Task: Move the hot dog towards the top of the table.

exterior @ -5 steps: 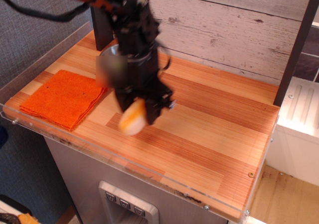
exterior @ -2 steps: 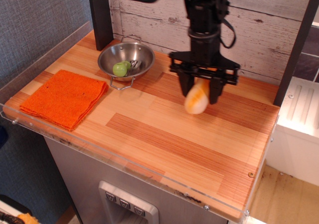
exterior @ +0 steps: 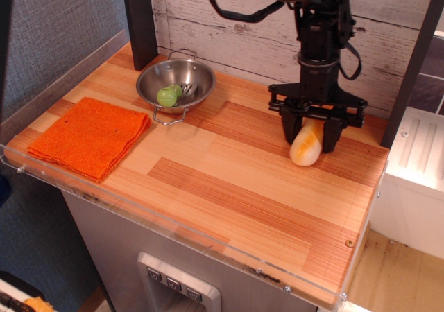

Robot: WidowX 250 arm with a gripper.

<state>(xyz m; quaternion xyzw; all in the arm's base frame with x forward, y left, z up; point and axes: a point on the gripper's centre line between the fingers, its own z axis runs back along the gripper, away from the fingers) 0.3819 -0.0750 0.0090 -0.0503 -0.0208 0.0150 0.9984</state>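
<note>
The hot dog (exterior: 306,145) is a glossy cream and orange-tan roll, hanging tilted between my fingers near the back right of the wooden table (exterior: 229,187). My gripper (exterior: 310,137) points down and is shut on the hot dog's upper half. The roll's lower end is at or just above the tabletop; I cannot tell if it touches.
A steel bowl (exterior: 175,84) with a small green fruit (exterior: 166,96) stands at the back left. An orange cloth (exterior: 90,136) lies at the front left. A whitewashed plank wall (exterior: 236,21) rises behind the table, with a dark post (exterior: 415,62) at the right.
My gripper carried the hot dog from the table's front middle to the right and back. It now sits lower, near the back right.
</note>
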